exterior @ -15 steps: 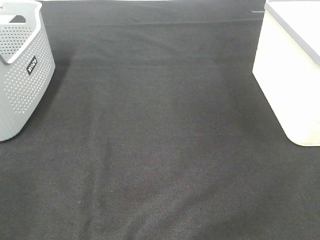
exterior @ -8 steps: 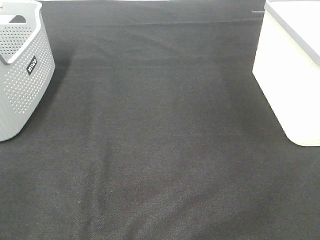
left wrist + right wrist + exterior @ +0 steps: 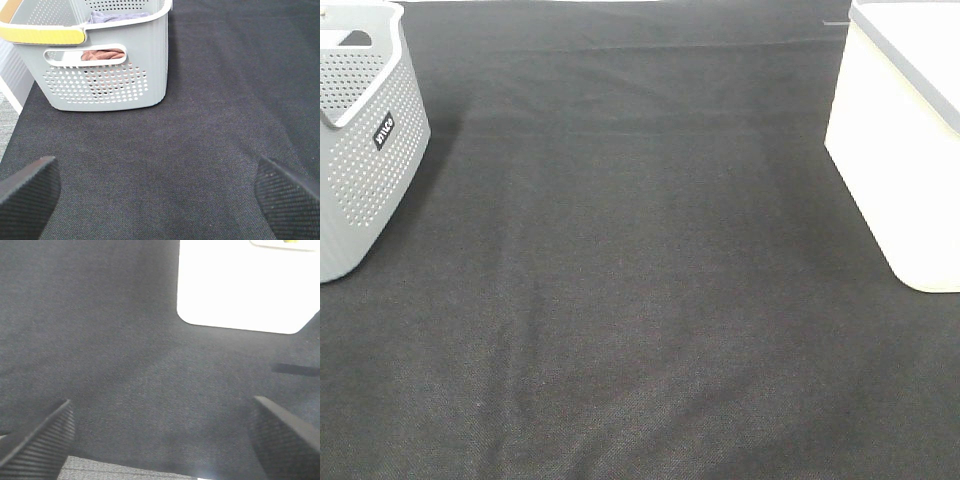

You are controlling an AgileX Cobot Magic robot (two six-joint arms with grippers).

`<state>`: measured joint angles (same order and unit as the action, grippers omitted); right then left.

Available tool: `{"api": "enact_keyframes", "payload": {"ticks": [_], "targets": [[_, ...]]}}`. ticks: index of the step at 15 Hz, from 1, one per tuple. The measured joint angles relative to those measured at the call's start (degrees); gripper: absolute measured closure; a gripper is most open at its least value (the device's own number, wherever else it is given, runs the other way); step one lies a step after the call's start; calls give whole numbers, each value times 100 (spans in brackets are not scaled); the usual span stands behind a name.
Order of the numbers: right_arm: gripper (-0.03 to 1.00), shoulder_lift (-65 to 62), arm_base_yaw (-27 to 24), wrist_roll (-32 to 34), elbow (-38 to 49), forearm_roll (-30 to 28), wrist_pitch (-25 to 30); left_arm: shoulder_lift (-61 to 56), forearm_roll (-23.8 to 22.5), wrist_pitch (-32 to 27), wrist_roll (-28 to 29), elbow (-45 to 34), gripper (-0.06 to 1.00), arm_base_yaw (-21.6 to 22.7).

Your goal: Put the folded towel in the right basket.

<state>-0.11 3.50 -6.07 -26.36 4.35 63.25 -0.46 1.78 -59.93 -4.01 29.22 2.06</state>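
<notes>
Counter [image 3: 640, 300], black cloth, fills the overhead view w/ nothing lying on the open middle. Grey perforated basket [image 3: 365, 150] sits at 9–10 o'clock, white basket [image 3: 900, 150] at 2–3 o'clock, well apart. No arm shows from overhead.

Towels: purple-grey fabric [image 3: 117, 16] and a reddish one [image 3: 102, 54] show inside the grey basket in the left wrist view; which is the folded towel can't be told.

Left end effector [image 3: 160, 192]: pads spread wide, empty, low over cloth near the grey basket. Right end effector [image 3: 162, 437]: also apart, empty, near the white basket's corner.

Step, by my read: left reach into the grey basket. Do it well: come in from above, clear the rim + handle [image 3: 42, 35], pinch the whole fold so it doesn't open.

Room: wide free cloth btwn baskets; counter edge close behind both end effectors.
</notes>
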Motion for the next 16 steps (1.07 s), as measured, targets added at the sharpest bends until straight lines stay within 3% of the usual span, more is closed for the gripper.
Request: {"api": "enact_keyframes", "payload": {"ticks": [8, 11, 16], "targets": [[6, 0, -17, 0, 0, 109, 0, 0, 0, 0, 0, 0, -5, 0], [6, 0, -430, 0, 0, 138, 0, 0, 0, 0, 0, 0, -5, 0], [6, 0, -441, 0, 0, 149, 0, 0, 0, 0, 0, 0, -5, 0]]}}
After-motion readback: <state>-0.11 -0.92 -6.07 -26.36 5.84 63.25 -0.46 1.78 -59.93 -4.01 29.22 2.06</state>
